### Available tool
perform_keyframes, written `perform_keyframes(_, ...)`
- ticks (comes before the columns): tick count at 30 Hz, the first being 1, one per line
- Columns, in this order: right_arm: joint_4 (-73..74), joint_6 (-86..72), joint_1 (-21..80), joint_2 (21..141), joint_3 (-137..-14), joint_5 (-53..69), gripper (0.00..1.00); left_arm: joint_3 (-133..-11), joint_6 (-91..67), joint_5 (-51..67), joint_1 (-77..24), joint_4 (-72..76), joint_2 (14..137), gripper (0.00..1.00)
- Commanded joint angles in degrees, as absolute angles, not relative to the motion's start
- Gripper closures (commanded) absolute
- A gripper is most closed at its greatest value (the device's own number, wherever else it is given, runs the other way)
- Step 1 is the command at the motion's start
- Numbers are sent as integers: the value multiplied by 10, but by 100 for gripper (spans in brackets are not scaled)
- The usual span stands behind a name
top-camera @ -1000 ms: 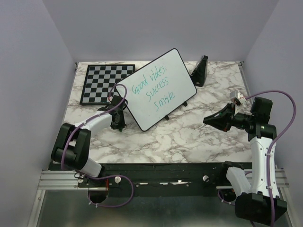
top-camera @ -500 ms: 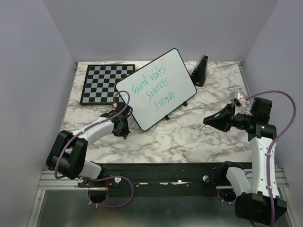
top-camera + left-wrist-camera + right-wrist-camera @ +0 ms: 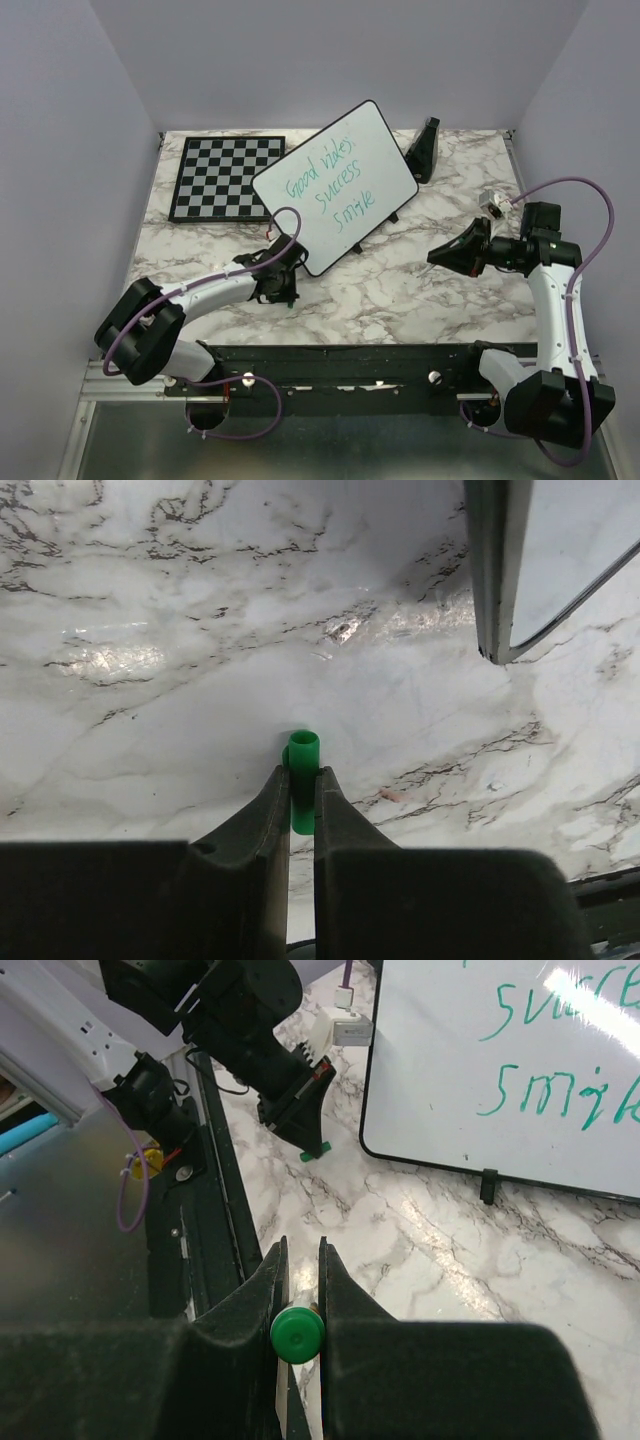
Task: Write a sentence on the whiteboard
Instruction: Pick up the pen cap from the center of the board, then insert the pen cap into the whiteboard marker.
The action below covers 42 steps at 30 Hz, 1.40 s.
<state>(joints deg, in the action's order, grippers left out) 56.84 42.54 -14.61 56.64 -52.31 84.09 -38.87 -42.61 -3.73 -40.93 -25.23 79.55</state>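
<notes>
over the last second your left gripper [image 3: 301, 780] slid from the left edge of the whiteboard [image 3: 385, 150] along its near side to just off its near corner. its jaws narrowed on the way. they ended pinched on a small green cap [image 3: 303, 752], hollow end up, between the 2 fingers. the cap sat low over the bench [image 3: 400, 290]. you could not tell from these views whether it had lifted clear or was only touching.

the whiteboard seemed to have shifted a little to the right during that slide, so the arm probably brushed it. it stayed tilted on its small stand at mid-bench, just right of the chessboard [image 3: 220, 178].

your right gripper [image 3: 300, 1250] hardly moved. it hung well to the right of the board, closed on the green-ended marker [image 3: 297, 1334] and pointing toward the left arm.

the sentence [image 3: 335, 197] stood on the board in 3 teal lines, reading roughly "good vibes", "success", "smile". the writing looked done, so what remained was likely tidying up. with the cap in one gripper and the marker in the other, capping looked like your next move. it would need the 2 lined up end to end in open space, away from the board's corner.
</notes>
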Motion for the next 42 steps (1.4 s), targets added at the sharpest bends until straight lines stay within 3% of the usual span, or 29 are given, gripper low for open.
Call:
perform_keyframes(1,657,513,-143,582,-550,846,99,-343,-454,-32,-412,-276,838,88)
perform_keyframes(17,472,333,-94,571,-486,794,99,-294,-491,-27,-531,-258,814,88)
perform_keyframes(23,407,263,-69,579,-463,766,99,-321,-483,-42,-588,-245,865,88)
perform_keyframes(34,320,142,-60,596,-439,700,99,-504,-425,-134,-663,-335,1064,87)
perform_keyframes(42,225,2,-60,627,-410,557,99,-491,-386,-172,-677,-219,1074,87)
